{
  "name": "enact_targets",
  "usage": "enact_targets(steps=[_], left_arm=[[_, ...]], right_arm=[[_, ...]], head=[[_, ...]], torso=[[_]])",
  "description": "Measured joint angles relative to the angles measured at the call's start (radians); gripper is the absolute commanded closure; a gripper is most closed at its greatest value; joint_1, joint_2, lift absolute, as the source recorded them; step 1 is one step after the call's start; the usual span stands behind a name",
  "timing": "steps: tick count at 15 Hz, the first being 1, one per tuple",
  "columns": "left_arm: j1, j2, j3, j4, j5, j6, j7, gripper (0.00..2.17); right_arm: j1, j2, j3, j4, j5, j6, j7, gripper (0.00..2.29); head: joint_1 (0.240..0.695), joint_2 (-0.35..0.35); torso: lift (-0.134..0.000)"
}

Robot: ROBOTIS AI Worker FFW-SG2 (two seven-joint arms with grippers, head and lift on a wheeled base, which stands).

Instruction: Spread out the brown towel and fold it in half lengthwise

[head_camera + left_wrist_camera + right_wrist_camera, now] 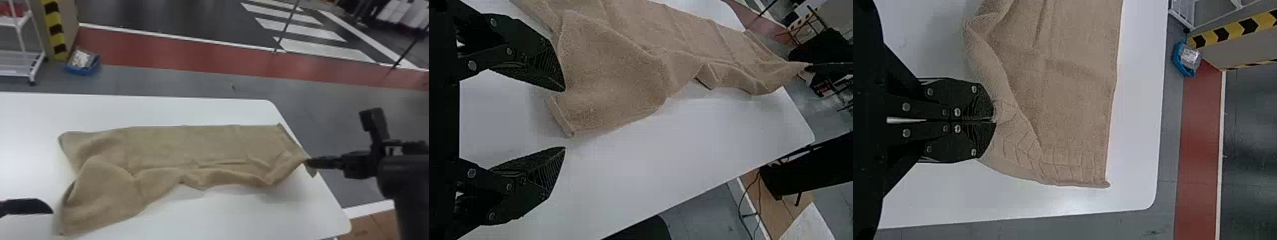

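Spreading appears to be the step in hand, the lengthwise fold being still to do. The next move is probably calling for the left claw (564, 119) to close on the near left corner (65, 227), so that both claws can be drawing the near long edge straight.

Nearest, the left claw is standing low over the counter at the robot's left, its two black fingers well apart and gripping nothing; one fingertip is lying just beside the cloth.

The soft brown woven towel (204, 143) is lying across the white smooth-topped counter (223, 213). Its near left part is sagging towards the robot in a loose, rounded lobe; its near edge is running in waves; its far part is lying fairly flat.

At the counter's right edge, the right claw (994, 120) is clamping the towel near its right end, fingers together, and is holding that part slightly raised. The black right arm (415, 194) is rising at the right of the head view, its claw pointing inwards and roughly level.

Farther off, a blue tray (83, 69) is resting on the floor beside a yellow-and-black striped post (55, 30) and a white metal rack (22, 52).
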Motion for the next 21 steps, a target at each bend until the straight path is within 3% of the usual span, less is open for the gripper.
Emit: enact_targets(steps=[8,21], left_arm=[[-0.05,-0.001,-0.053,0.012,0.016,0.04,-0.017,0.57],[-0.131,0.029,-0.095,0.151,-0.036,0.039,-0.045,0.64]], right_arm=[[0.05,0.033,-0.029,0.004,0.012,-0.015,-0.008,1.52],[0.049,0.032,-0.062,-0.001,0.009,-0.001,-0.007,1.52]], head=[[0.695,-0.35],[0.695,-0.35]], torso=[[-0.124],[-0.124]])
